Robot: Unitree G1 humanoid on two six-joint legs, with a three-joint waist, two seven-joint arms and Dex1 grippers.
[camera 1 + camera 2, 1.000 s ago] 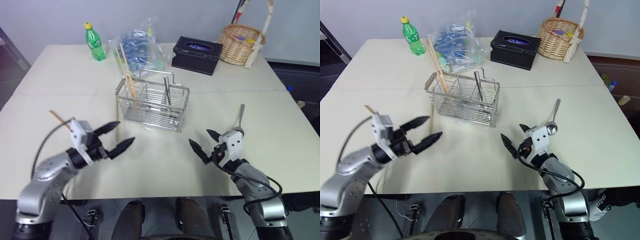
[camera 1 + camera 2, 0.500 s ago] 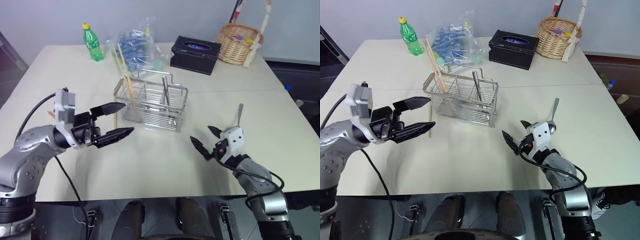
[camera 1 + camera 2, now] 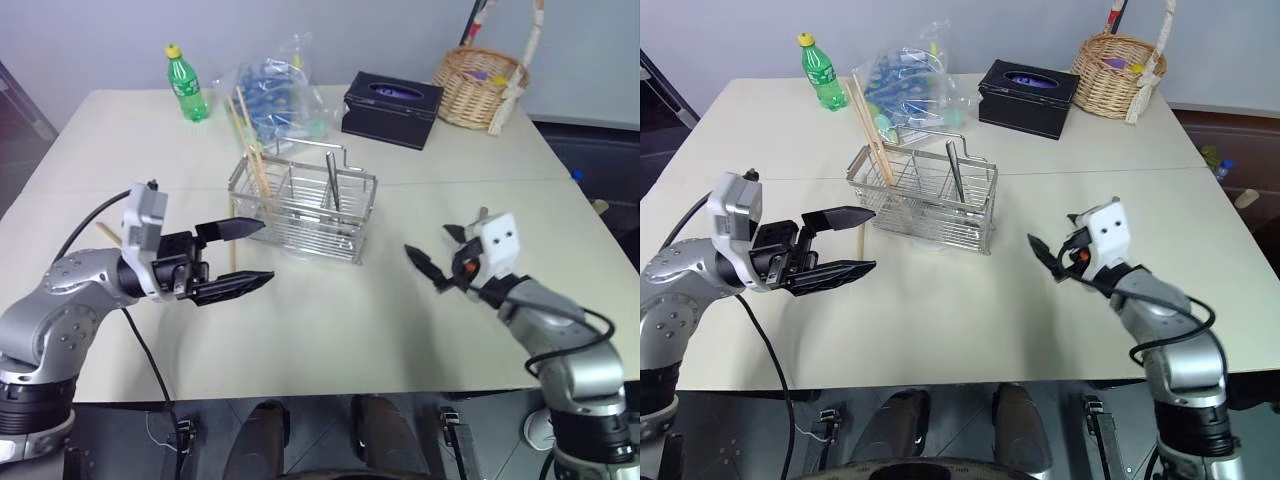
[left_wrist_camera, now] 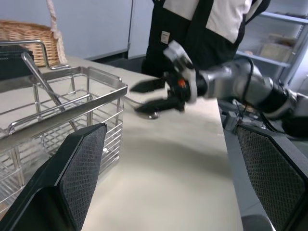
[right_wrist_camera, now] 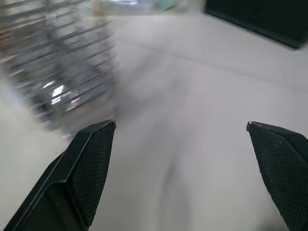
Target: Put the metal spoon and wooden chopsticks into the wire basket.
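Stage: both pickups not yet made, as we judge it

- Left gripper: fingers spread wide, nothing between them. It hangs level just beside the left end of the wire basket.
- Right gripper: fingers likewise parted and empty. It hovers over the table, right of the basket.
- Metal spoon: lies flat on the table behind the right gripper, well apart from the basket. In the left wrist view it sits just under that gripper; we cannot tell if they touch.
- Wooden chopsticks: several already lean in the basket's left compartment. One loose stick lies on the table at the basket's left end, behind the left gripper's fingers.

Handling, our estimate:
- Spoon: light, rigid, polished, so slippery, and low against the tabletop. We would pinch mid-handle, not the round bowl.
- Loose stick: very light, stiff, thin, prone to rolling. We would grip near its middle so it hangs balanced, then tip it in end first
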